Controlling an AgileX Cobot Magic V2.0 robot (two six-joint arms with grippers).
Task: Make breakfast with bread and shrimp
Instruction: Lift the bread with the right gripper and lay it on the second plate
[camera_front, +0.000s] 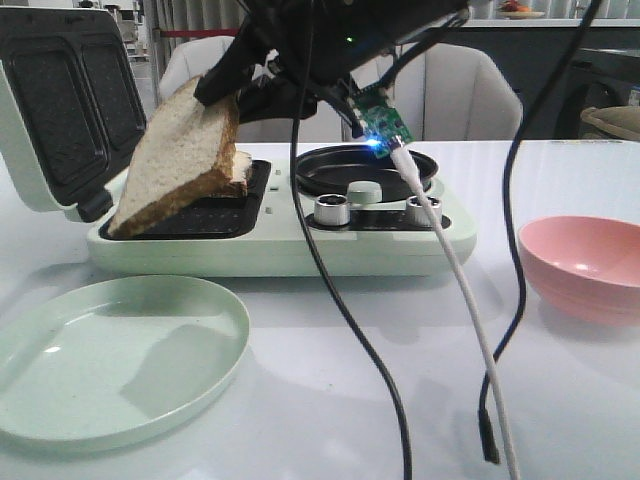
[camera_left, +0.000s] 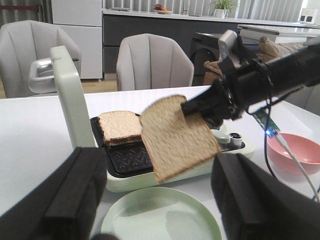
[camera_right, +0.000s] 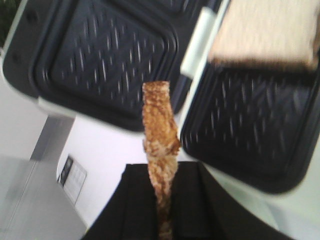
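My right gripper (camera_front: 214, 88) is shut on the top corner of a bread slice (camera_front: 185, 150), which hangs tilted over the near plate of the open sandwich maker (camera_front: 300, 250). This slice (camera_right: 160, 120) shows edge-on in the right wrist view, between the black fingers (camera_right: 135, 210). The other bread slice (camera_left: 119, 126) lies flat on the far plate. My left gripper (camera_left: 155, 200) is open and empty above the green plate (camera_left: 160, 215). The shrimp is out of view.
The sandwich maker's lid (camera_front: 60, 100) stands up at the left. A round black pan (camera_front: 340, 168) and silver knobs (camera_front: 333, 209) are on its right half. A pink bowl (camera_front: 580, 262) sits at the right. Cables (camera_front: 340, 300) hang down in front of the appliance.
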